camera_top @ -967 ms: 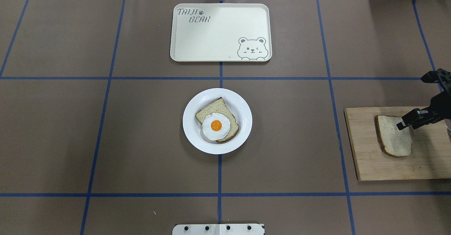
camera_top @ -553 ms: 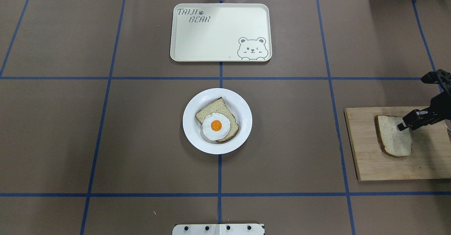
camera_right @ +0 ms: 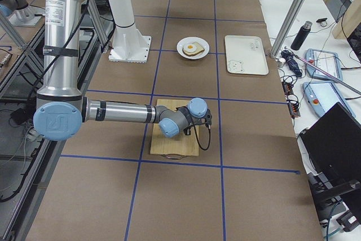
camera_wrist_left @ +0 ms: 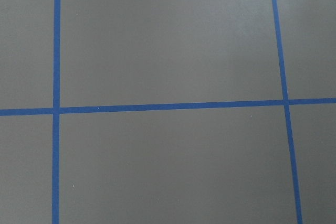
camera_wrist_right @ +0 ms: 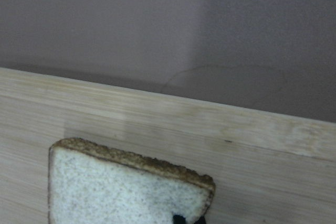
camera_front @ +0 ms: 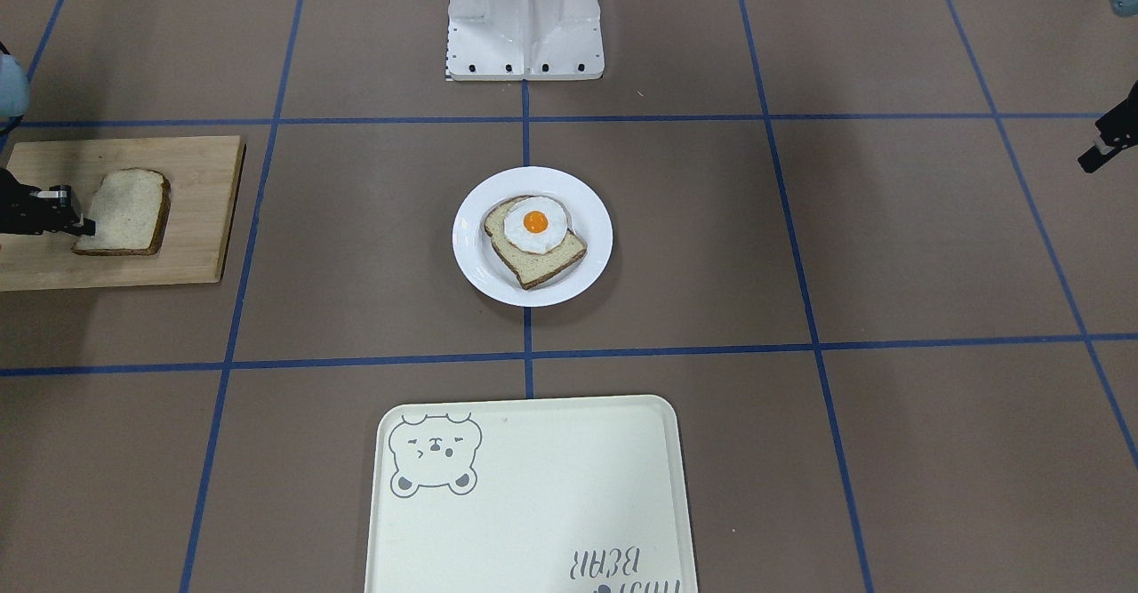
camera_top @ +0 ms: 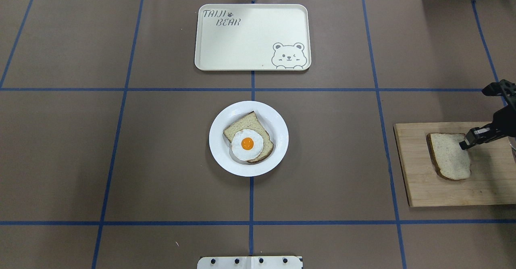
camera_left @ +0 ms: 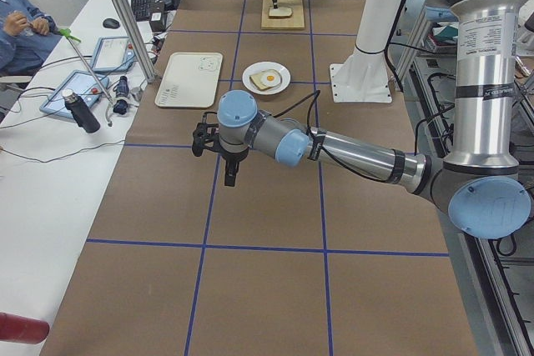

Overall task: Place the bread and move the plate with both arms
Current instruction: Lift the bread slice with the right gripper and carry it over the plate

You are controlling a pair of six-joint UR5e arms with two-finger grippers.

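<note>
Right arm (camera_top: 494,128), change: jaws now nearly shut at the slice's outer edge instead of well open, with the slice seemingly nudged a touch toward the table's (camera_top: 80,160) centre.
Right jaws: set low at the slice's outer top corner, touching it. Nearly shut, though whether still closing cannot be told, with only a dark tip showing at the lower edge of the right wrist view.
Bread (camera_top: 449,158): lies flat on the cutting board (camera_top: 419,188) at the table's right end, well apart from the plate. Approached from the edge, probably because a flat slice offers no other purchase.
Plate (camera_top: 278,124): sits at the table's centre on the middle tape line, likely so as to be within reach of both arms. Carries a lower slice (camera_top: 244,124) topped by a fried egg (camera_top: 247,144), apparently awaiting a closing slice.
Tray (camera_top: 250,35): lies beyond the plate on the same centre line. Probable destination for the plate, judging from the task.
Left arm (camera_left: 350,152): hangs over bare table far to the left, well apart from the plate, apparently parked until the two-arm carry.
Left jaws: pointed down at the table. Spread or pressed together cannot be told.
Step in hand: securing the bread at its edge. Placing and plate move not yet done.
</note>
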